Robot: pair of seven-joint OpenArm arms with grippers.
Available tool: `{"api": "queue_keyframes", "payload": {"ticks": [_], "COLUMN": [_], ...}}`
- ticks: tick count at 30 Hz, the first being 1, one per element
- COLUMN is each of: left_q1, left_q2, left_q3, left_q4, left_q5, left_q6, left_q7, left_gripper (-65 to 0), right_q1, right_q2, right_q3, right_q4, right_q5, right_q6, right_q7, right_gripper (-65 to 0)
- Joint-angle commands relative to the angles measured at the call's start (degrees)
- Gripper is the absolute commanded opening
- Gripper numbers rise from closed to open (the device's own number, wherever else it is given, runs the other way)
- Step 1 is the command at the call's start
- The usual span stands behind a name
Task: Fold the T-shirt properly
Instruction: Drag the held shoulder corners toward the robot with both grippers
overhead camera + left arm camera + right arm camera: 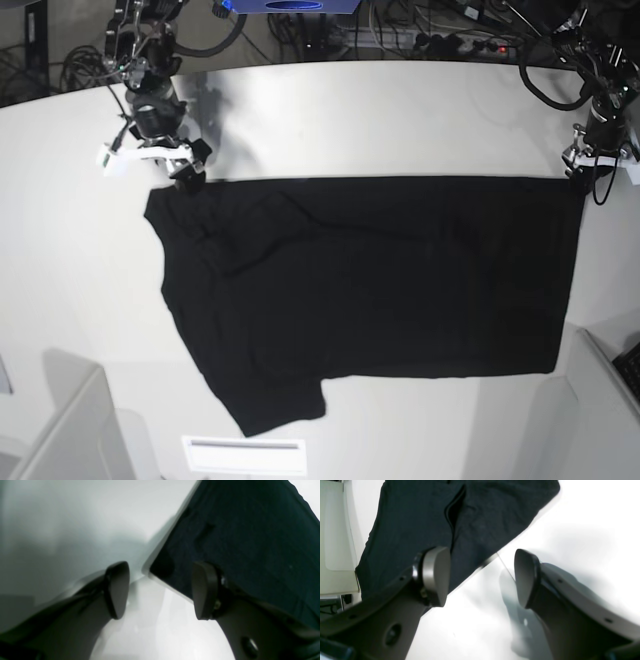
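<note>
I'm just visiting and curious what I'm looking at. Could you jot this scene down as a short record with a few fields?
Item: black T-shirt, folded in half lengthwise, plain side up
Surface: white table
Fold state: not neatly folded yet; one sleeve sticks out at the near edge
Left gripper: open, holding nothing, at a far corner of the shirt
Right gripper: open, holding nothing, at the other far corner
Also seen: cables beyond the table
</note>
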Motion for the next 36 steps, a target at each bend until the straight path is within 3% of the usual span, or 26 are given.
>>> {"api": "queue_keyframes", "payload": {"ticks": [1, 14, 20, 31, 36], "left_q1": [-0.8, -6.7, -6.8, -6.9, -6.9], "left_q2": [-1.1, -1.1, -1.1, -1.1, -1.1], "left_q3": [0.0, -0.2, 0.1, 0.2, 0.2], "left_q4": [0.8, -9.2, -11.3, -11.3, -11.4], "left_q5": [-1.1, -0.7, -0.6, -0.6, -0.6], "left_q6": [-0.6, -0.4, -0.4, -0.2, -0.2], "left_q7": [-1.0, -0.9, -0.9, -0.9, -0.9], "left_gripper": [-26.8, -26.8, -27.0, -27.0, -27.0], "right_q1": [0.3, 2.5, 6.2, 11.3, 12.0], "right_q2": [0.3, 0.1, 0.5, 0.8, 2.6], "right_q3": [0.1, 0.6, 3.2, 4.8, 4.6], "right_q4": [1.0, -3.4, -12.0, -19.8, -22.0], "right_q5": [0.2, 0.4, 8.7, 8.3, 8.3], "right_q6": [1.0, 1.0, 1.0, 1.0, 1.0], "right_q7": [0.9, 1.1, 1.1, 1.1, 1.1], "right_gripper": [-26.6, -26.6, -26.9, -27.0, -27.3]}}
